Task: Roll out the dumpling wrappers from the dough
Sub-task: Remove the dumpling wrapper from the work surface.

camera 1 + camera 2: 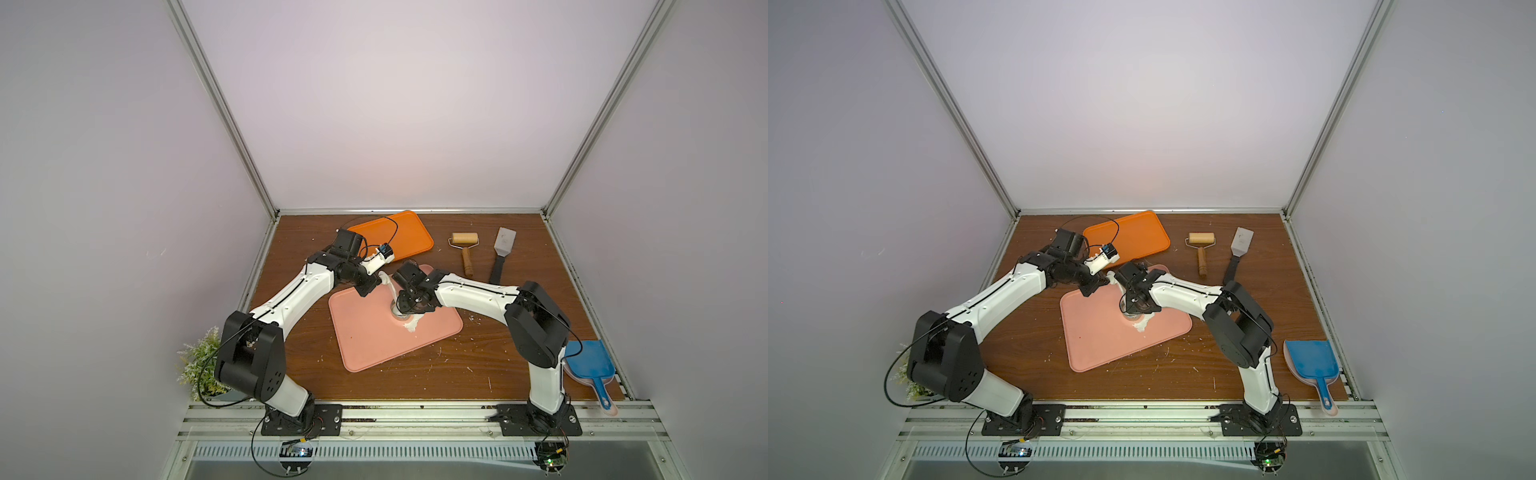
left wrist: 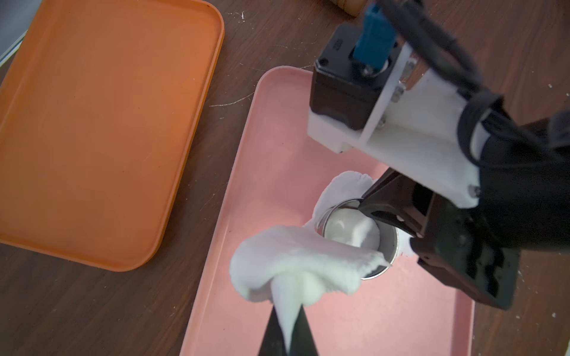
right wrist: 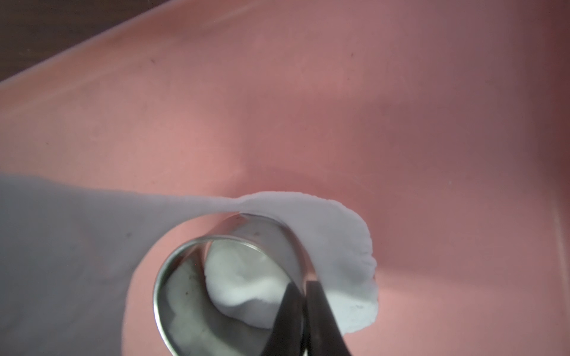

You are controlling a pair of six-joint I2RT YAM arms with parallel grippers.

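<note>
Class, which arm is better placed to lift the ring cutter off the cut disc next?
Probably right: the right hand grips the ring cutter; the left hand is shut on the lifted dough sheet.

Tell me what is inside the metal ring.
A rumpled white dough piece lies inside the ring. The right gripper on its wall covers one edge, so its full outline cannot be seen.

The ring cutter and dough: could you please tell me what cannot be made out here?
The ring cutter: in both top views the right gripper covers most of it.
The dumpling wrapper inside it: right wrist view, the cutter's wall hides its edge; cut free or not is unclear.
The left gripper: left wrist view, the bottom edge cuts off all but its fingertips, which pinch the dough sheet.
</note>
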